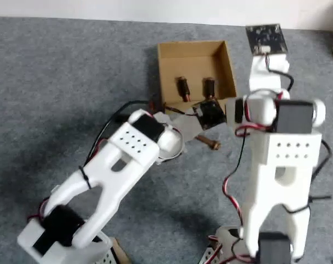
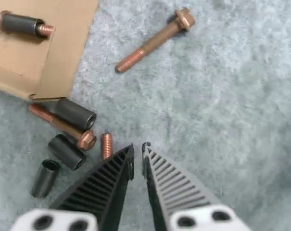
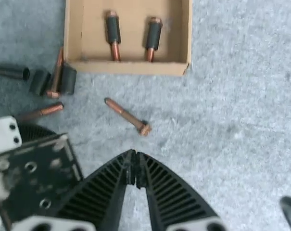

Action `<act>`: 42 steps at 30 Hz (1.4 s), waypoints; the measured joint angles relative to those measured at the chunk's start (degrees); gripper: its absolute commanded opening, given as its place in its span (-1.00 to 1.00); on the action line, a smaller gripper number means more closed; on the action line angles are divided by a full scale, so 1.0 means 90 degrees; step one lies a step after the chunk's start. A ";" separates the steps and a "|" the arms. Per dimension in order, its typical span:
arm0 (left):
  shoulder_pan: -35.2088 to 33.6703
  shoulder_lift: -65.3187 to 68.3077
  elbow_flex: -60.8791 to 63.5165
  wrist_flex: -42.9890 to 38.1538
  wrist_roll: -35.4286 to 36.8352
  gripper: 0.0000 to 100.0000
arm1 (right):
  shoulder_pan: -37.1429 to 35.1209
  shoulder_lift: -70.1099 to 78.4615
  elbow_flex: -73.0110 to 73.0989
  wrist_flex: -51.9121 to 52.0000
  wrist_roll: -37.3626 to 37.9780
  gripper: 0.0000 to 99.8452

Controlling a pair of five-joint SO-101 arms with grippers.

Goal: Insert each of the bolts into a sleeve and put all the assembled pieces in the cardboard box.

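in the high view, the open brown cardboard box (image 1: 195, 61) is sitting at the far side of the grey carpeted table (image 1: 56, 82). two assembled pieces (image 1: 183, 88), each a copper bolt in a black tube, are lying side by side on its floor. a loose copper-coloured flanged bolt (image 1: 208, 143) is lying on the carpet just in front of the box.

in the left wrist view, the left gripper (image 2: 138, 153) is hovering low over the carpet, its ribbed black fingers nearly pressed together and pinching nothing. three short black cylindrical sleeves (image 2: 75, 113) are clustering by the box corner. a second bolt (image 2: 63, 126) is lying among them, and a third bolt (image 2: 107, 146) is showing its threaded end just beside the fingertips.

in the right wrist view, the right gripper (image 3: 135, 166) is hanging near the flanged bolt, its fingers pressed together and empty.

by my judgement you are setting up the third assembly. you should be spreading the fingers first. take one of the sleeves across its middle so the bore is staying free, and hold a bolt near its head. line the thread up with the bore before pushing.
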 measured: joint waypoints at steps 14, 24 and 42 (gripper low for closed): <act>0.0049 0.0352 -0.1006 0.0527 -0.0781 -0.89 | -0.0020 -0.2686 0.2247 -0.0020 0.0440 -0.99; 0.0049 0.0352 -0.1016 0.0811 -0.1827 -0.89 | -0.0049 -0.4317 0.3702 -0.0215 0.0440 -0.99; 0.0039 0.0527 -0.1026 0.1680 -0.3790 -0.66 | -0.0059 -0.5900 0.5060 -0.0371 0.0606 -0.99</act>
